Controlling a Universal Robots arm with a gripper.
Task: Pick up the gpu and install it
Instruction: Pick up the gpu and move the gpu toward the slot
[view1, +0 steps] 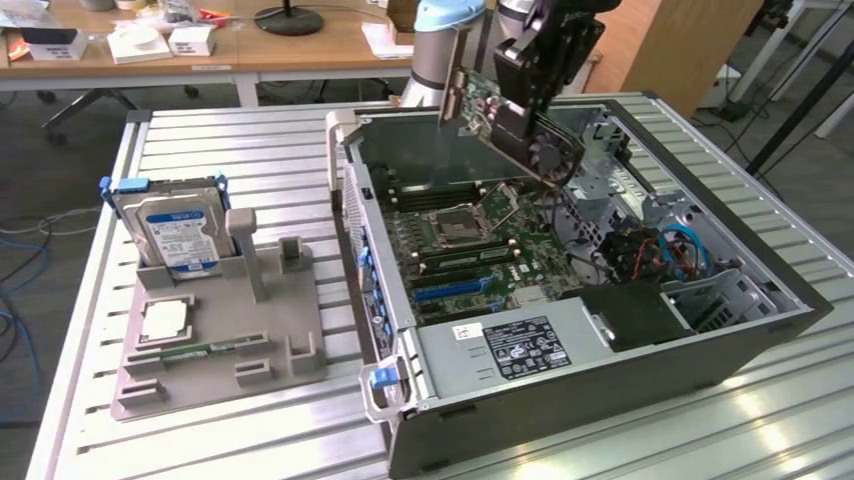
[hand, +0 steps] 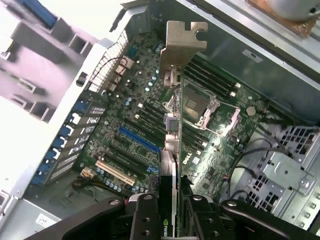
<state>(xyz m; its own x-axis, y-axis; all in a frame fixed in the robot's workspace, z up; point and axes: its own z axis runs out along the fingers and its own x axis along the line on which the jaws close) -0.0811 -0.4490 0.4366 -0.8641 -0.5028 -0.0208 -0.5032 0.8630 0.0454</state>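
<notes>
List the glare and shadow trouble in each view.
Exterior view: bright glare patches on the table slats, case interior dimmer; wrist view: the table outside the case washes out white, while the gpu bracket is evenly lit.

We see a counter (view1: 240, 140) of pale ribbed metal slats, with bright patches of reflected light near the exterior view's right. Behind it stands a wooden desk (view1: 307, 50) carrying white boxes (view1: 140, 42) and a round black stand base (view1: 288, 20). Chair legs (view1: 87, 105) show beneath the desk. The floor (view1: 54, 170) is grey, with a blue cable (view1: 14, 290) lying on it. A tan wooden panel (view1: 674, 50) rises at the back.
</notes>
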